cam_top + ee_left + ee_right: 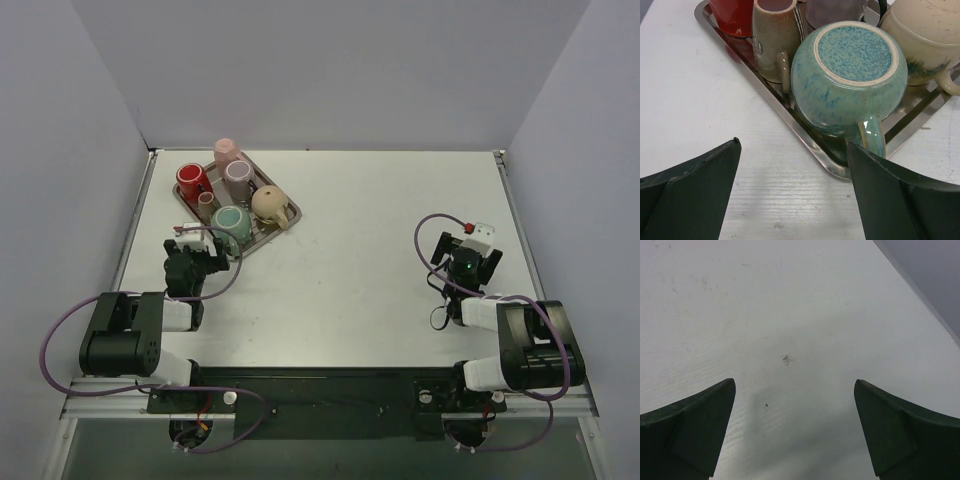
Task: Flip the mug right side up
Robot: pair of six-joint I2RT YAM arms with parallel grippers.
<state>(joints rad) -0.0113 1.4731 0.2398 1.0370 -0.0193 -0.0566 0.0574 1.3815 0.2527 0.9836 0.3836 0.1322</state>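
A teal glazed mug (232, 222) stands upside down at the near edge of a metal tray (259, 243), its unglazed foot ring up. In the left wrist view the mug (855, 75) fills the middle right, its handle pointing toward my right finger. My left gripper (199, 250) is open and empty over the table just in front of the tray rim (805, 142); in its own view the left gripper (792, 145) has its right finger close to the handle. My right gripper (458, 248) is open and empty over bare table at the right, as its own view (795, 382) shows.
The tray also holds a red mug (192, 180), a pink mug (226, 152), a mauve mug (238, 173), a small tan mug (775, 40) and a cream round mug (930, 40), packed close round the teal one. Walls enclose the table.
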